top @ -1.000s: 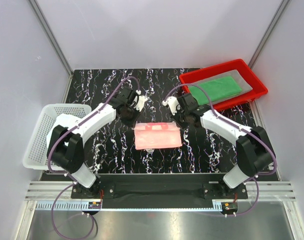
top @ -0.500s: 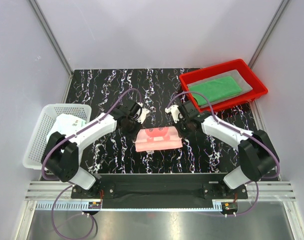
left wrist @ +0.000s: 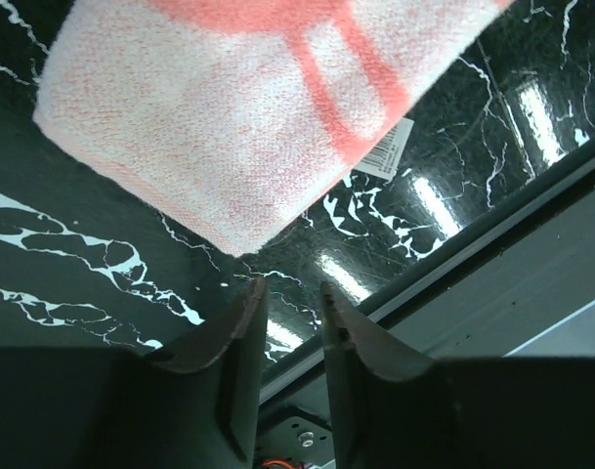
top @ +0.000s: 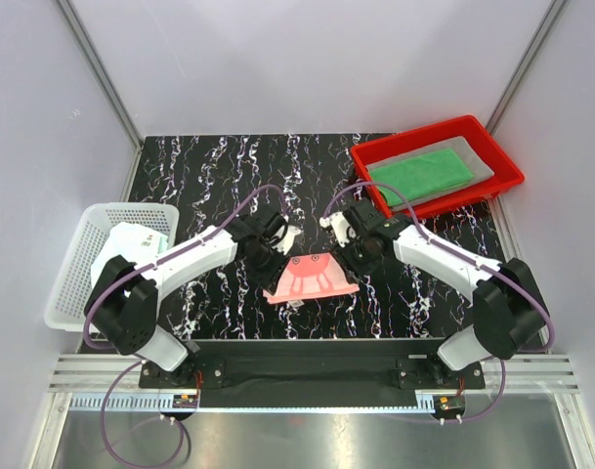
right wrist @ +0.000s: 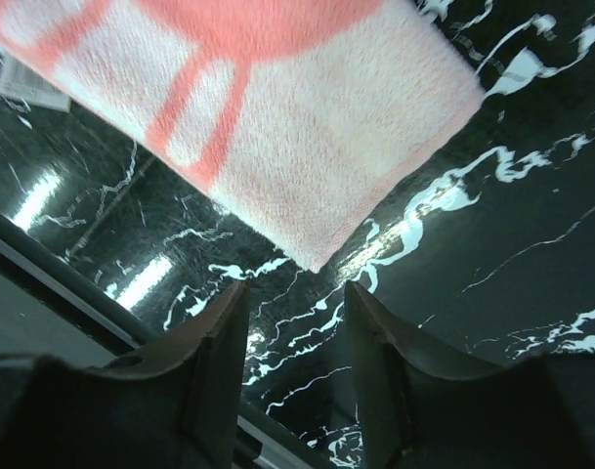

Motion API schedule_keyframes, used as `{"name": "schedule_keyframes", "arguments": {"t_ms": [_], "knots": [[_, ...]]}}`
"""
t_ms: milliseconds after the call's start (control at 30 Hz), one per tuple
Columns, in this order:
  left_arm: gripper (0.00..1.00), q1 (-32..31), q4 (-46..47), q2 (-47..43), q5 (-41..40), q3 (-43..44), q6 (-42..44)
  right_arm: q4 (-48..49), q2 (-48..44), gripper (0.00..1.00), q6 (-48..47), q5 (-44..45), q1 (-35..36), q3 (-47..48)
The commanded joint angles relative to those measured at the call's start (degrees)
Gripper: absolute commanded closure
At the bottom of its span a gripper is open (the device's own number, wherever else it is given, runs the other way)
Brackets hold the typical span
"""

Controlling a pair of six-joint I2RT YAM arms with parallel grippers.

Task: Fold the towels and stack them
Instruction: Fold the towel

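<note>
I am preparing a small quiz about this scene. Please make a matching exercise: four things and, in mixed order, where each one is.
Things:
1. pink terry towel
2. bright green folded towel
3. white plastic lattice basket
4. red plastic tray

Places:
A. table's far right corner
B. inside the tray
C. table's left edge
D. between both grippers

Pairs: 1-D, 2-B, 3-C, 4-A

The overhead view looked down from above and behind the arm bases across the black white-veined marble-pattern table (top: 219,176). Each wrist view sat close above that tabletop, looking past its own fingers. All three shared the folded pink terry towel (top: 312,277) (left wrist: 229,127) (right wrist: 297,127).
</note>
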Motion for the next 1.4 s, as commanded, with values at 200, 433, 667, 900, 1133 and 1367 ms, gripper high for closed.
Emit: {"name": "schedule_keyframes", "arguments": {"t_ms": [200,433,667,900,1133,1367], "knots": [[0.58,1.69,8.95,-3.68,-12.88,-2.75,-18.89,4.63,3.02,0.55,24.65,6.17,0.23,4.75],[0.55,3.62,21.78,-4.56,-9.46,-13.21,-31.05,12.64,3.46,0.55,36.18,6.97,0.31,-2.55],[0.57,3.71,24.60,-6.23,-9.02,-15.86,-33.08,14.31,2.67,0.55,38.73,9.97,-0.04,-7.38],[0.60,3.54,25.22,-6.39,-7.52,-16.73,-34.49,17.31,2.66,0.56,40.32,8.64,-0.04,-10.29],[0.58,3.54,23.20,-11.50,-8.93,-17.00,-35.02,13.44,-1.55,0.55,40.58,8.91,-0.47,-7.83],[0.59,3.54,22.49,-12.38,-8.75,-17.52,-35.46,13.51,-4.19,0.55,40.32,8.65,-2.93,-10.45]]}}
